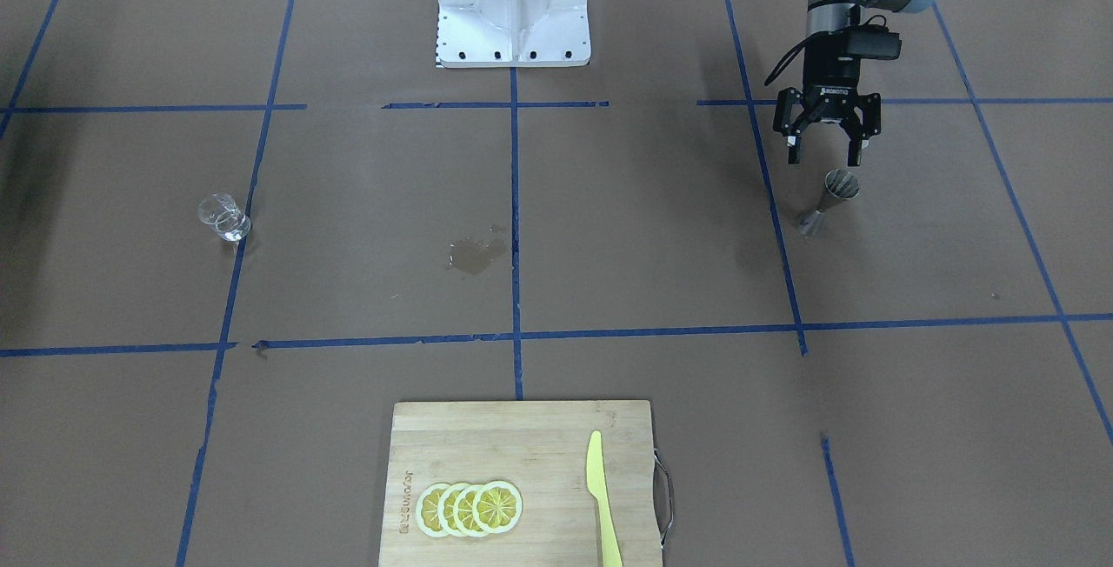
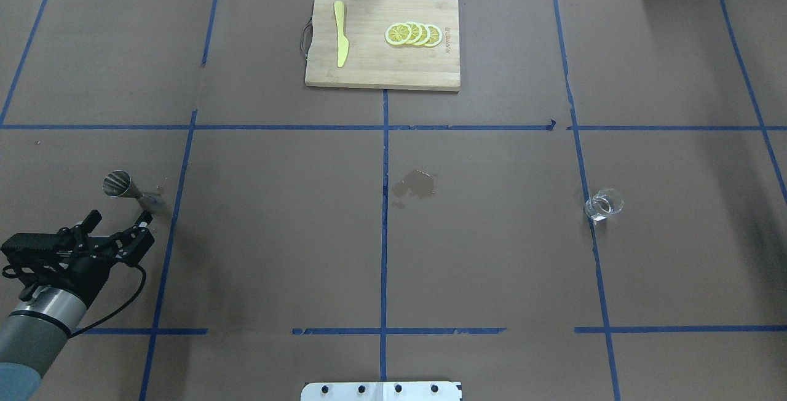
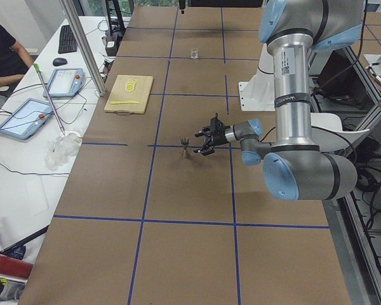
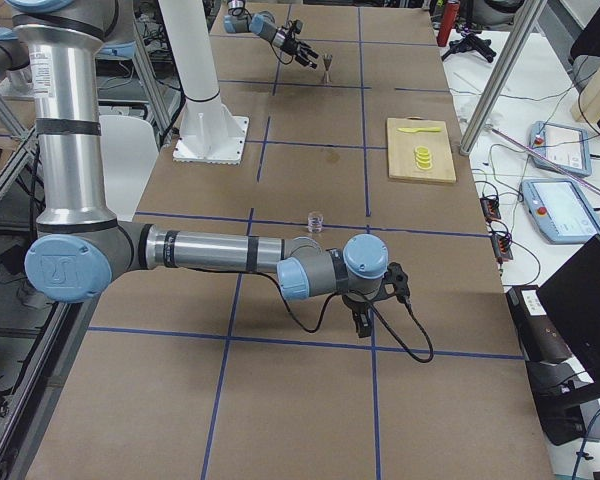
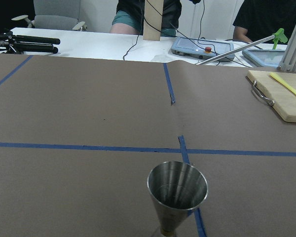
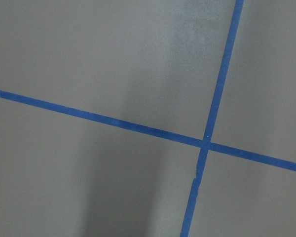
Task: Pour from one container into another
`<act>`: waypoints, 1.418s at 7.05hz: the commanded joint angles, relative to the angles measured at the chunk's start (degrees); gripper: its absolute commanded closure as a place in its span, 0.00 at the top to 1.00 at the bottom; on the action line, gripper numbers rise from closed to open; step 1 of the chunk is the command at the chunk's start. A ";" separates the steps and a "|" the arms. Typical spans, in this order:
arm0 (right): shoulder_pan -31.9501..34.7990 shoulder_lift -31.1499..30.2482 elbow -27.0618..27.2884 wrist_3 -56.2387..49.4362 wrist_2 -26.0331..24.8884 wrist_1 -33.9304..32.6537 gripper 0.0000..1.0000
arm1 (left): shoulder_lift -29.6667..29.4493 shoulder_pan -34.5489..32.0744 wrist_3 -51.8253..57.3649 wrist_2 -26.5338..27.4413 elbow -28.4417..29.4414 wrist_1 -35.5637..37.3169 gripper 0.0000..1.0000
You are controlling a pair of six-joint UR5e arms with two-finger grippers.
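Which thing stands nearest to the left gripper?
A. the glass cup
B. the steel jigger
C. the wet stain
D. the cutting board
B: the open left gripper hangs right beside the steel jigger, while the glass cup stands far off on the other side.

Bamboo cutting board (image 1: 522,445) at the table's edge, four overlapping lemon slices (image 1: 469,508) and a yellow plastic knife (image 1: 600,497) on it, wet stain (image 1: 476,254) mid-table, blue tape grid (image 1: 515,202)
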 commanded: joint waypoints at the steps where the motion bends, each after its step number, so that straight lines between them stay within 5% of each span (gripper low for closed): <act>1: 0.01 0.06 0.00 0.00 0.00 0.00 1.00 | -2.53 0.09 0.35 4.22 3.45 -0.13 0.99; 4: -0.07 0.32 0.09 0.00 -0.17 0.00 1.00 | -7.70 0.09 0.26 7.83 9.77 -0.40 0.99; 10: -0.07 0.50 0.00 0.00 -0.26 0.00 1.00 | -8.24 -2.46 0.26 8.90 11.63 -0.66 0.98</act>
